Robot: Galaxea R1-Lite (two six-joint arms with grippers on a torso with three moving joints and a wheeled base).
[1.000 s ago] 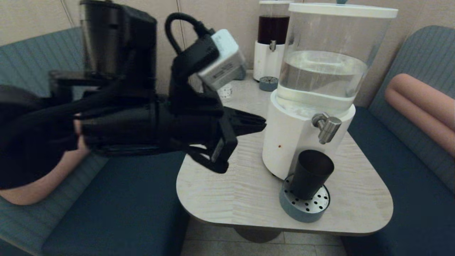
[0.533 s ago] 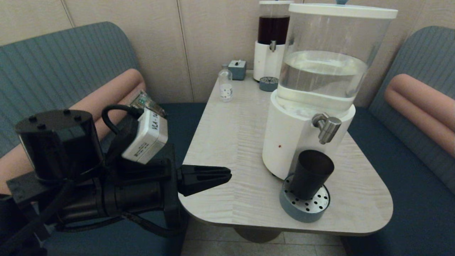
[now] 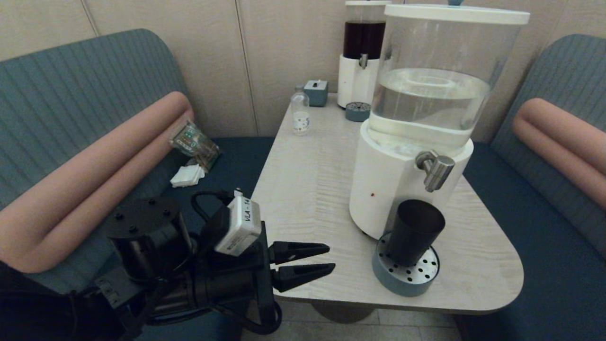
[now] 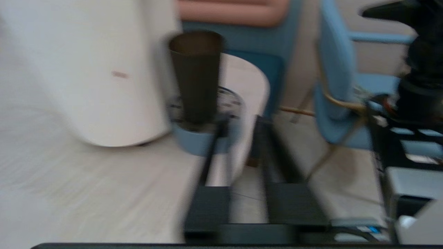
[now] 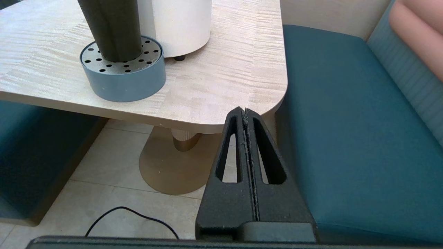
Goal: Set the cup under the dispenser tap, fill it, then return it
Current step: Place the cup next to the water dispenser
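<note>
Standing upright on blue drip tray (image 3: 405,279), dark tapered cup (image 3: 414,231), beneath steel dispenser tap (image 3: 435,169)

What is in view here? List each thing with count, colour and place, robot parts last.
cup: 1, near-black, upright on the drip tray under the tap
tap: 1, steel, on the large dispenser's front
large dispenser: 1, white base, clear tank, near right of table
drip tray: 1, blue-grey, perforated top, at the near table edge
small dispenser: 1, white base, dark liquid, far end of table
small bottle: 1, clear, far left of table
small box: 1, blue-grey, beside the bottle
table: 1, pale wood
napkins: white, on the left bench
left gripper: black, jaws open, at the near left table edge
right gripper: black, jaws shut, below the table's near right corner
</note>
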